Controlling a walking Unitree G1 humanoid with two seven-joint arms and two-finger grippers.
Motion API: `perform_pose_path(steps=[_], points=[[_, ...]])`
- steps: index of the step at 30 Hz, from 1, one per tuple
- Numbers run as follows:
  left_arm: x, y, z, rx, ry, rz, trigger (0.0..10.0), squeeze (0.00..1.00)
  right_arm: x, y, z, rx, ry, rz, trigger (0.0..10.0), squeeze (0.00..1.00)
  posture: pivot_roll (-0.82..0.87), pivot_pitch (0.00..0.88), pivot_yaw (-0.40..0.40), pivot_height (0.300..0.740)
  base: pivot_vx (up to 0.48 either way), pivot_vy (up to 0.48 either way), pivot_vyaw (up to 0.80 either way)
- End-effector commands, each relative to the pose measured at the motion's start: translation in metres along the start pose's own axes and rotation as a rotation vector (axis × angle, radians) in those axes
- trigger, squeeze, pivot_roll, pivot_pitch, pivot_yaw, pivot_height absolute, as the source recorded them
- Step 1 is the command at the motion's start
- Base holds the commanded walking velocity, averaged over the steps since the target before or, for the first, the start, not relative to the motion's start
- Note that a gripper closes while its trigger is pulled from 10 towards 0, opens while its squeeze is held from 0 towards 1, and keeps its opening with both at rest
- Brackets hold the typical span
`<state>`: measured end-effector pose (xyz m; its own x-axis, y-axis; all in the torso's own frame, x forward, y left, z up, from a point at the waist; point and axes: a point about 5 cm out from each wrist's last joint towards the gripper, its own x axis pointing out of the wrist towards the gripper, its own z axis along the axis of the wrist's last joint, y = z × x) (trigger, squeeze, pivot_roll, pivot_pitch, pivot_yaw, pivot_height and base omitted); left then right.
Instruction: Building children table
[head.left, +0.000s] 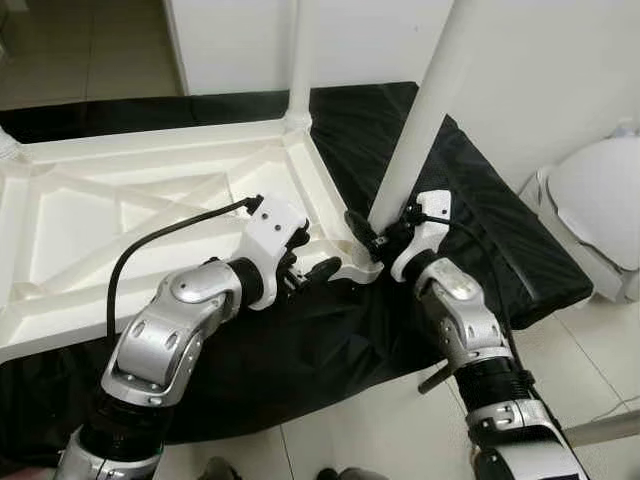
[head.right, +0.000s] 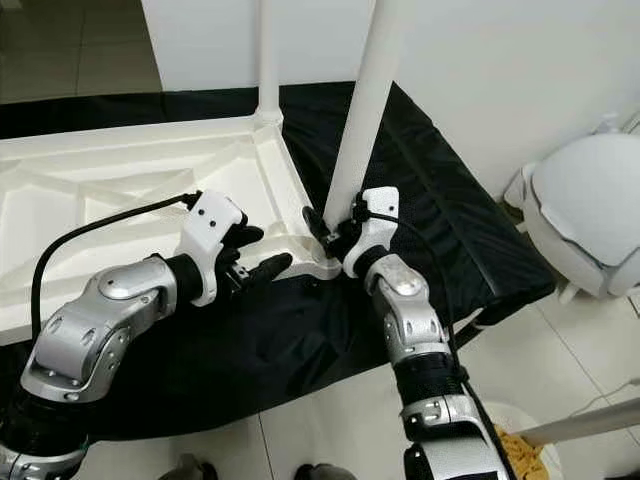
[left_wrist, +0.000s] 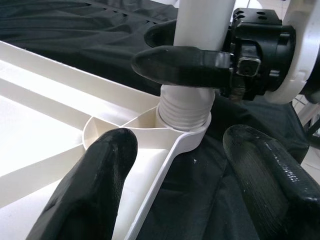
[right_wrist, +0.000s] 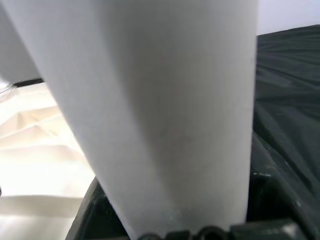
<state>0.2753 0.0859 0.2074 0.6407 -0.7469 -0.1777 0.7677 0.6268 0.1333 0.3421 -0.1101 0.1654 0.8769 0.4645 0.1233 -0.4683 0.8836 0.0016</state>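
Tabletop (head.left: 120, 215): white plastic, upside down on a black cloth (head.left: 480, 240), ribbed underside facing up.
Far leg (head.left: 300, 55): already standing upright in the far corner socket.
Near leg (head.left: 425, 115): white tube, standing in the near corner socket (left_wrist: 185, 132) but leaning a little; its threaded end shows above the socket rim, so I judge it is not fully screwed in.
Right gripper (head.left: 372, 232): fingers closed around the near leg just above the socket, holding it.
Left gripper (left_wrist: 175, 165): fingers spread wide, one on each side of the corner's edge, just beside the socket and apparently not clamping anything.
Step in hand: seating the near leg into its socket.
How to do it well: bring the leg upright and in line with the socket before turning, or the thread may cross; use the left gripper to steady the corner so the tabletop does not slide on the cloth; turn in short strokes, re-gripping low on the tube.
Nearby: a white lidded bin (head.left: 600, 210) against the wall.
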Motion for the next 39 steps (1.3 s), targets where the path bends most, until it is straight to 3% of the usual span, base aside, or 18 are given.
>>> perform_pose_path(steps=[1, 2, 6, 18, 26, 39], points=[[-0.001, 0.000, 0.001, 0.005, -0.002, 0.045, 10.0, 0.00, -0.011, 0.001, -0.040, 0.068, 0.183, -0.062, 10.0, 0.00, 0.01, 0.091, -0.070, 0.740, 0.000, 0.000, 0.00], [-0.002, 0.000, 0.001, 0.005, -0.001, 0.044, 10.0, 0.00, -0.012, 0.004, -0.042, 0.090, 0.183, -0.153, 10.0, 0.00, 0.01, 0.090, -0.069, 0.740, 0.000, 0.000, 0.00], [-0.001, -0.001, 0.000, 0.003, 0.001, 0.041, 10.0, 0.00, -0.011, 0.009, -0.042, 0.106, 0.175, -0.269, 10.0, 0.00, 0.00, 0.081, -0.071, 0.740, 0.000, 0.000, 0.00], [0.000, -0.002, 0.000, 0.000, -0.003, 0.041, 10.0, 0.00, -0.010, 0.025, -0.040, 0.094, 0.152, -0.355, 10.0, 0.00, 0.00, 0.075, -0.077, 0.740, 0.000, 0.000, 0.00], [0.000, -0.002, -0.001, -0.001, -0.004, 0.048, 10.0, 0.00, -0.009, 0.034, -0.045, 0.099, 0.203, -0.465, 10.0, 0.00, 0.01, 0.069, -0.086, 0.740, 0.000, 0.000, 0.00], [0.000, -0.002, 0.000, 0.002, -0.005, 0.050, 10.0, 0.00, 0.008, 0.019, -0.040, 0.119, 0.247, -0.499, 10.0, 0.00, 0.01, 0.060, -0.086, 0.740, 0.000, 0.000, 0.00]])
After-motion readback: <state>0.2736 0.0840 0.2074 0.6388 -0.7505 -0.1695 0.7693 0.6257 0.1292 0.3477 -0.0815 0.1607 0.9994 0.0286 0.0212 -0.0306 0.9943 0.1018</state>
